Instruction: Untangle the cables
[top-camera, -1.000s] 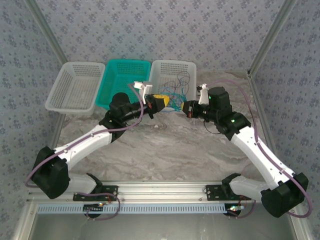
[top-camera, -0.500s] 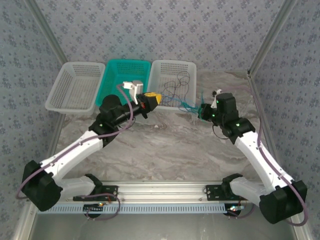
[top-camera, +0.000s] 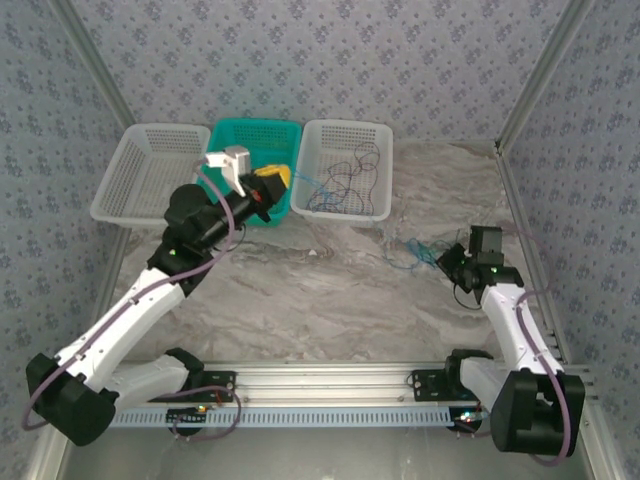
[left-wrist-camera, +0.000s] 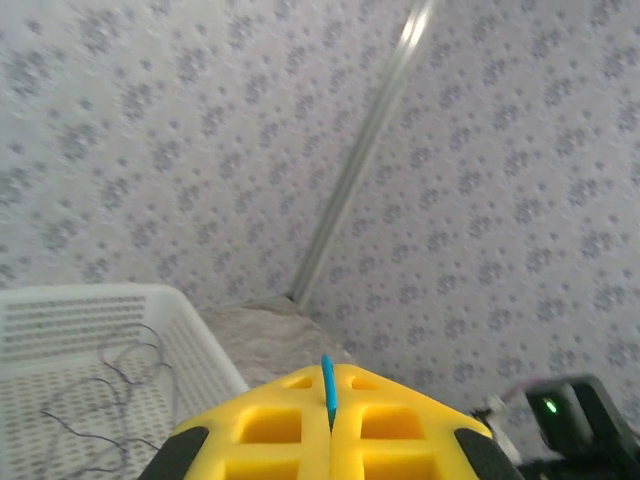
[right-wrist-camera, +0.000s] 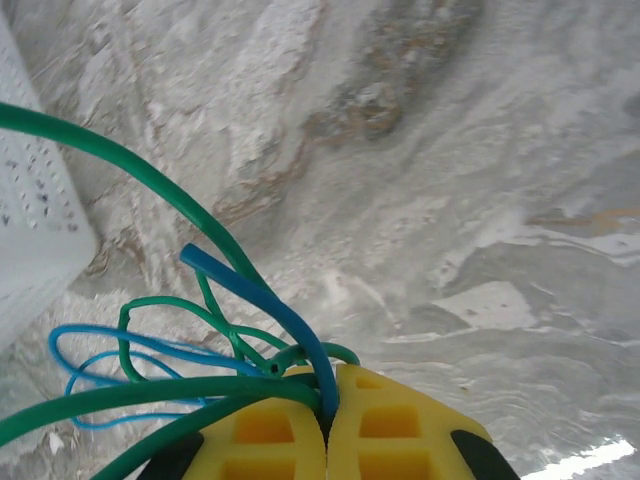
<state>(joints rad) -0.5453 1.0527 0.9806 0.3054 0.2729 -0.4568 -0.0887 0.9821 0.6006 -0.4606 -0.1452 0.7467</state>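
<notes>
Top external view: the left gripper (top-camera: 274, 180) hangs over the near right corner of the teal basket (top-camera: 255, 123), its yellow fingers pressed together on a thin blue cable (top-camera: 305, 184) that runs from the fingertips toward the right white basket (top-camera: 345, 124). Black cables (top-camera: 345, 172) lie as a loose tangle inside that basket. A second white basket (top-camera: 160, 128) stands to the left of the teal one, touching it. The right gripper (top-camera: 447, 261) is low over the table (top-camera: 320, 300), near its right edge, with a small cluster of green and blue cables (top-camera: 412, 250) on the marble surface just beside its fingertips. Left wrist view: the left gripper (left-wrist-camera: 330, 400) is closed, the two yellow fingers meeting at a seam, and the tip of the blue cable (left-wrist-camera: 327, 385) stands up out of that seam. The white basket (left-wrist-camera: 210, 345) with the black cables (left-wrist-camera: 100, 385) lies at lower left. Right wrist view: the right gripper (right-wrist-camera: 327, 400) is closed, pinching a dark-blue cable (right-wrist-camera: 270, 300) at the seam. Green cables (right-wrist-camera: 150, 190) run in alongside it, and light-blue loops (right-wrist-camera: 95, 350) lie on the table (right-wrist-camera: 480, 200) to the left.
</notes>
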